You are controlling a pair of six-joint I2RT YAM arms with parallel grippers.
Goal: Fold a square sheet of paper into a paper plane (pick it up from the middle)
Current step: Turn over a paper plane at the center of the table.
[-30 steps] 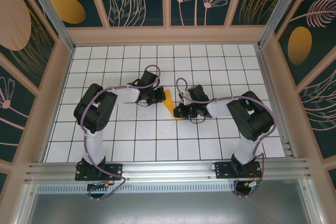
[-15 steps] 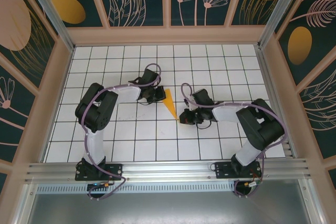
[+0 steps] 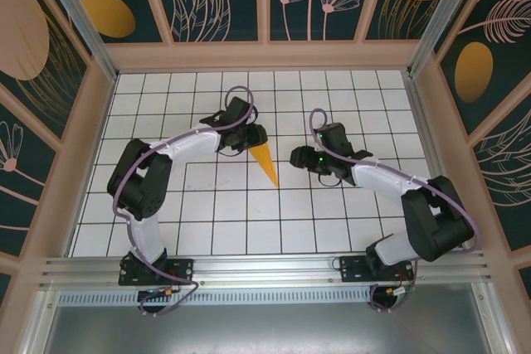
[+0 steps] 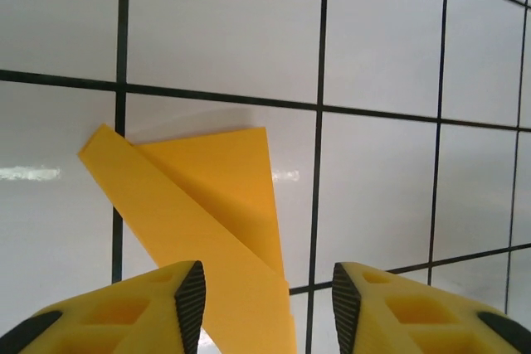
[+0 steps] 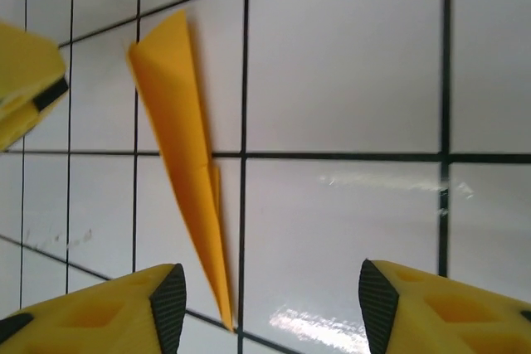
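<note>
two sets of jaws, and you can see each pair standing apart with nothing clamped. start at your left claw (image 4: pixel 264 298): in its wrist view the yellow fingers (image 4: pixel 158 312) leave a wide gap. the paper plane (image 4: pixel 195 205) lies flat on the white grid table (image 4: pixel 382 80) just ahead of that gap. its long folded edge runs in under the inner side of the finger on the view's left. the plane's wide end points away from this claw, and a folded flap lies over its body.

now your right claw (image 5: pixel 270 304): its fingers (image 5: pixel 108 321) are parted too, with bare table between them. the plane's sharp tip sits just ahead of the gap, close to the finger on the view's left, and you cannot tell whether it touches that pad. from there the slim dart runs away from this claw toward the left claw's yellow finger at the far corner of the view.

from above, the plane lies between the two claws. its wide end is just beside the left one and its point is aimed toward the arm bases.
</note>
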